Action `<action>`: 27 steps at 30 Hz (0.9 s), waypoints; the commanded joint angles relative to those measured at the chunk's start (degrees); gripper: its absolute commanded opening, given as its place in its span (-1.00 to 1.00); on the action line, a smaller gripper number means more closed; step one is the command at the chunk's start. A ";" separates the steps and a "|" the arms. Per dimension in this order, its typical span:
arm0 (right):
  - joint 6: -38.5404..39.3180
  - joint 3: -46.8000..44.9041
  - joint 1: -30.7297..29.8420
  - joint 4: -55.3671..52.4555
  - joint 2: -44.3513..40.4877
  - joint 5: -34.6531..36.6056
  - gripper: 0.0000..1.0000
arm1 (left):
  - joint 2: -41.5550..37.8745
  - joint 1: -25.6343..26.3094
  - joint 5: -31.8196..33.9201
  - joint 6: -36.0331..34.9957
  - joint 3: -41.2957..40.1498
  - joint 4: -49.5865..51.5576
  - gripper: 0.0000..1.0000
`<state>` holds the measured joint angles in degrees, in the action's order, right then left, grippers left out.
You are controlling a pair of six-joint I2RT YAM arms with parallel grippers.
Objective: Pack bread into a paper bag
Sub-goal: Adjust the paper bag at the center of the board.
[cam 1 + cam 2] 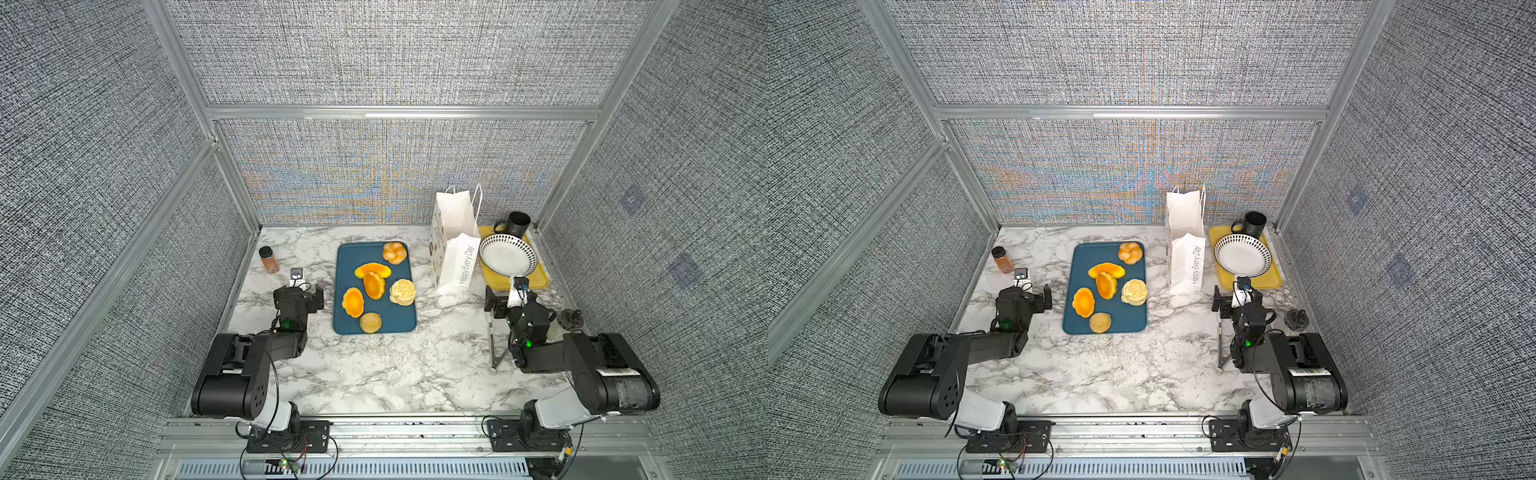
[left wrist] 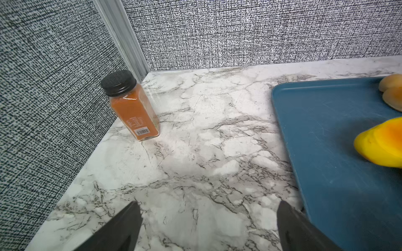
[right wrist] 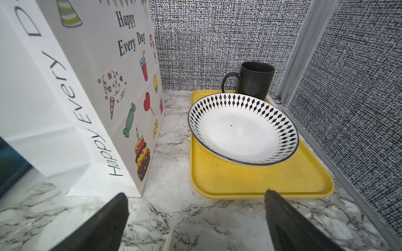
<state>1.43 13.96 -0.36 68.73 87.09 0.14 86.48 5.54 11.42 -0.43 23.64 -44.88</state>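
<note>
Bread (image 1: 374, 285): six pieces lay on blue tray (image 1: 353, 257), centre of bench (image 1: 374, 374), immediately right of left end effector (image 2: 207, 204), the nearer arm. Paper bag (image 1: 455, 249) stood upright, just ahead-left of right end effector (image 3: 195, 194). Both gaped wide, holding nothing.

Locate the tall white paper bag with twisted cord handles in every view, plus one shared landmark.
Top view: the tall white paper bag stands right of centre, near the back wall.
Top view: same spot.
Left wrist: not in it.
Right wrist: close up, lettering readable.
Landmark: yellow rectangular plastic tray next to the bag.
</note>
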 commanded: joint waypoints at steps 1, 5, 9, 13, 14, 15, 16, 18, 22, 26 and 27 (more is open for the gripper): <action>-0.11 -0.42 0.01 1.07 -0.19 0.13 0.99 | -0.03 -0.05 -0.43 0.21 0.20 -0.03 0.98; -0.11 -0.40 -0.01 1.01 -0.23 0.08 0.99 | -0.05 0.00 -0.43 0.16 0.27 0.06 0.98; -0.11 -0.42 0.01 1.01 -0.21 0.08 0.98 | -0.08 0.00 -0.43 0.16 0.27 0.07 0.98; -0.11 -0.42 0.01 1.03 -0.21 0.12 0.98 | -0.08 -0.05 -0.41 0.16 0.25 -0.01 0.98; -0.16 -0.42 0.00 0.98 -0.24 0.12 0.98 | -0.03 -0.03 -0.41 0.16 0.25 0.06 0.98; -0.11 -0.42 0.01 1.02 -0.22 0.12 0.98 | 0.00 -0.05 -0.43 0.16 0.20 -0.02 0.98; -0.11 -0.36 -0.05 0.89 -0.14 0.18 0.98 | -0.07 0.00 -0.43 0.16 0.25 0.04 0.98; -0.03 -0.40 -0.20 1.01 -0.20 0.45 0.98 | 0.01 -0.02 -0.41 0.16 0.27 0.06 0.98; 2.09 1.78 -1.05 -4.31 -2.91 -1.54 0.99 | -3.16 0.04 0.26 -0.34 2.33 3.58 0.98; 2.13 20.89 -5.20 -40.29 -5.06 7.16 0.99 | -8.59 -0.05 6.17 5.30 21.74 41.73 0.98; 0.33 26.32 -5.48 -48.62 -4.41 7.31 0.98 | -8.82 0.03 4.26 5.19 25.75 46.82 0.98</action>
<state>3.40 30.22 -4.78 46.68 82.28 2.72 78.81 5.58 13.89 1.89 42.17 -20.08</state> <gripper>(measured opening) 0.992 0.991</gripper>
